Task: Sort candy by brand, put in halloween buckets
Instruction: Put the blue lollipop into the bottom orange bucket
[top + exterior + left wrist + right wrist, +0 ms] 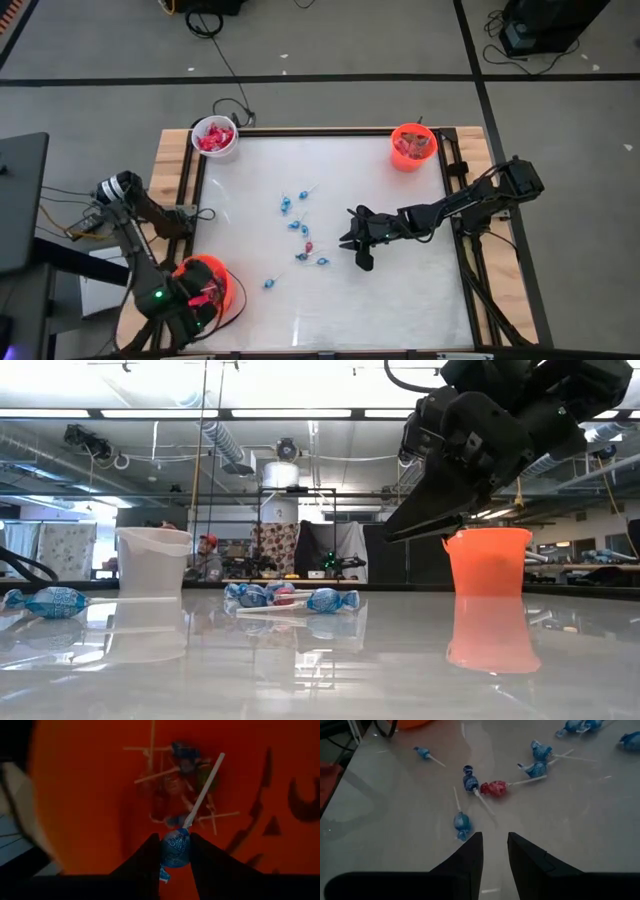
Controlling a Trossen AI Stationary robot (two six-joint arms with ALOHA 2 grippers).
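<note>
Left end effector [174, 854] pinching a blue lollipop [175, 849] just above the large orange bucket [222, 283] for dropping among the sticks below; right end effector [495, 851] spread, empty, hovering to the right of loose counter candy [493, 788].

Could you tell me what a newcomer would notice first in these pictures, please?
Probably the left gripper over the larger orange bucket at the table's near left corner, its jaws shut on a blue lollipop above a pile of others. Next, the loose blue lollipops scattered mid-table with one red one among them, the right gripper hovering beside them, jaws slightly apart and empty.
</note>
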